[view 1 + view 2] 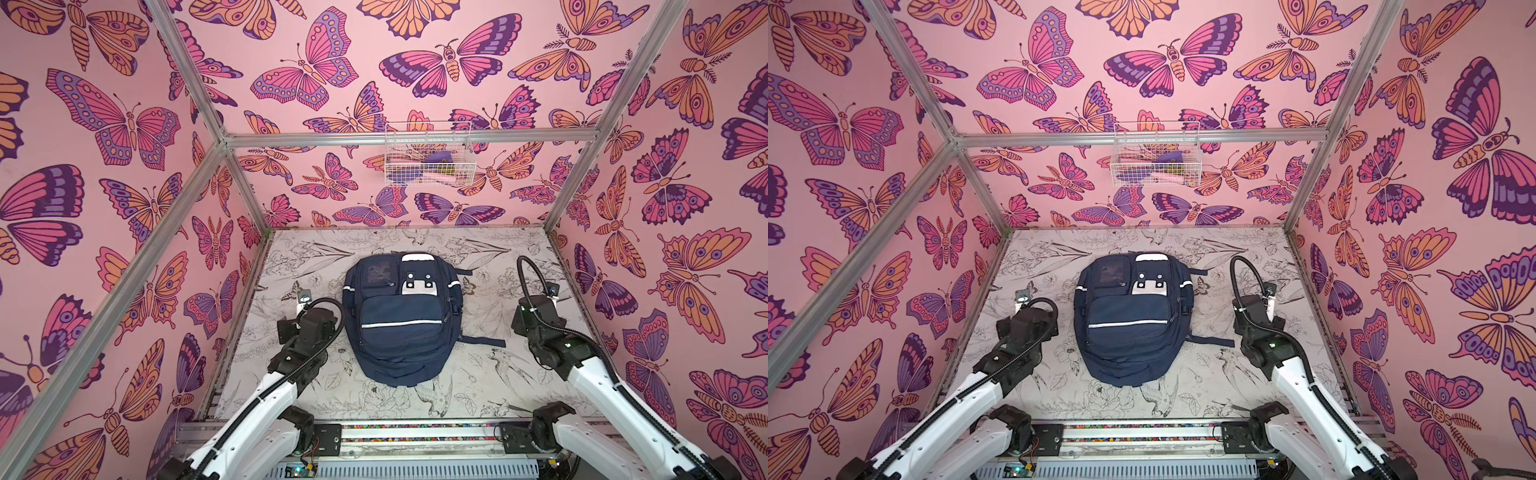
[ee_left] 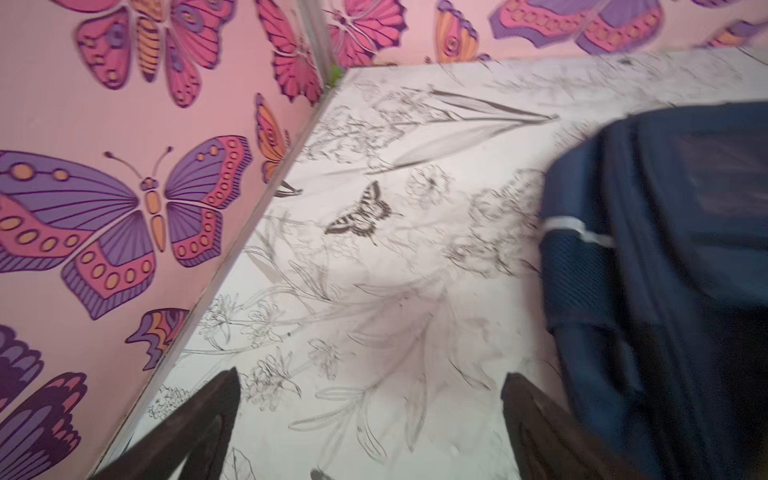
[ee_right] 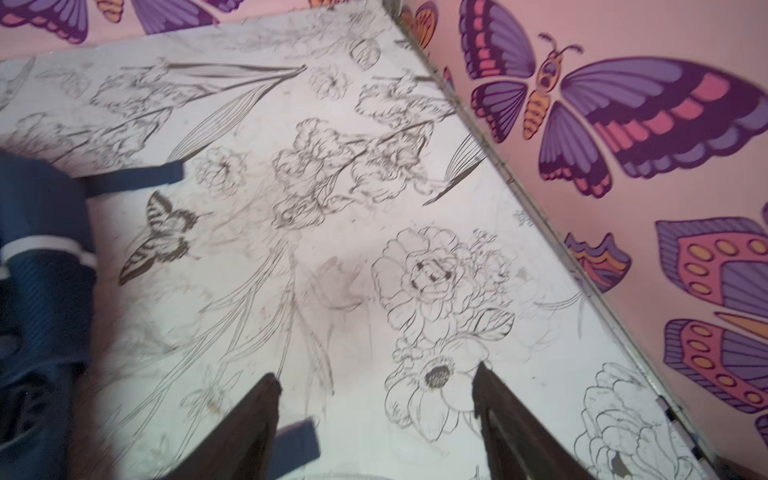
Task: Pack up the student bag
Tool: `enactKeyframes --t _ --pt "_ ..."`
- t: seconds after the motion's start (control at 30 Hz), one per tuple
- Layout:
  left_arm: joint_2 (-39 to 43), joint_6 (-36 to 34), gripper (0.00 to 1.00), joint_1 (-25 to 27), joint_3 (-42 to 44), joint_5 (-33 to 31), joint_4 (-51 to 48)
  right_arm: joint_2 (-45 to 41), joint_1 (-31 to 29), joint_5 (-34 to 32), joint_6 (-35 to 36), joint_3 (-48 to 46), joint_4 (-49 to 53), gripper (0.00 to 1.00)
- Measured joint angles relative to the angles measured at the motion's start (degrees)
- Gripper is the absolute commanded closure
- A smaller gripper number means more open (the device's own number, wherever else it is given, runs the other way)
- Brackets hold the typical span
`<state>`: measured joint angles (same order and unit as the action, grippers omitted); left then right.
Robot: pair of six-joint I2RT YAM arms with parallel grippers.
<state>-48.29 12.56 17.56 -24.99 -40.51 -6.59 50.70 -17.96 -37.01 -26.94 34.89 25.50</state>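
Observation:
The student bag (image 1: 401, 316) (image 1: 1131, 320), a navy backpack with white stripes, lies flat in the middle of the flower-print table, zipped, front side up. My left gripper (image 1: 301, 303) (image 1: 1021, 300) hangs left of it, open and empty. In the left wrist view the left gripper (image 2: 372, 378) shows only table between its fingers, with the bag's side (image 2: 665, 249) beside it. My right gripper (image 1: 550, 291) (image 1: 1268, 293) hangs right of the bag, also open. In the right wrist view the right gripper (image 3: 377, 374) is over bare table; a navy strap end (image 3: 297, 440) lies by one finger, untouched.
A white wire basket (image 1: 428, 156) with a few small items hangs on the back wall. Butterfly-print walls and aluminium posts (image 1: 575, 166) close in the table on three sides. A loose bag strap (image 1: 482, 341) trails towards the right arm.

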Motion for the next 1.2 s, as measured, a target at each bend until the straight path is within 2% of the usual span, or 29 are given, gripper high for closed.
enactKeyframes --t 0.13,0.27,0.37,0.4,0.47,0.57,0.63,0.73,0.87,0.9,1.2 --pt "-8.2 -1.4 0.00 -10.4 0.9 -1.9 12.8 6.5 2.2 -5.9 1.4 -1.9 -8.9 0.19" --pt "-19.7 -2.3 0.00 -16.0 1.3 -1.9 20.6 14.3 6.8 -7.0 2.0 -1.9 -13.7 0.19" --pt "-23.9 -2.8 0.00 -19.2 1.6 -2.2 24.9 16.3 8.8 -6.8 4.6 -4.8 -23.5 0.17" --pt "-25.1 -2.9 0.00 -19.6 1.6 -2.3 27.3 17.0 9.4 -6.2 5.4 -6.7 -28.0 0.13" --pt "-27.9 -3.1 0.00 -19.6 1.6 -2.4 32.7 19.7 11.0 -4.1 7.0 -10.2 -35.9 0.10" --pt "-31.2 -3.3 0.00 -19.7 0.6 -2.4 35.7 24.0 13.5 1.2 8.8 -11.9 -43.1 0.09" --pt "-33.7 -3.3 0.00 -19.6 1.3 -2.4 42.1 27.4 15.2 6.4 10.6 -9.9 -45.0 0.01" --pt "-38.5 -3.4 0.00 -18.1 4.1 -2.6 52.1 32.1 16.8 15.2 14.6 -5.2 -48.3 0.01" --pt "-40.7 -3.5 0.00 -17.1 5.4 -2.4 54.9 34.8 17.6 24.6 18.5 -8.7 -62.0 0.01" --pt "-40.5 -3.5 0.00 -17.2 5.1 -2.4 55.0 35.6 17.7 26.1 19.1 -10.6 -65.5 0.01" --pt "-40.4 -3.5 0.00 -17.2 4.9 -2.4 58.6 36.7 17.9 30.9 21.2 -12.8 -70.7 0.01"
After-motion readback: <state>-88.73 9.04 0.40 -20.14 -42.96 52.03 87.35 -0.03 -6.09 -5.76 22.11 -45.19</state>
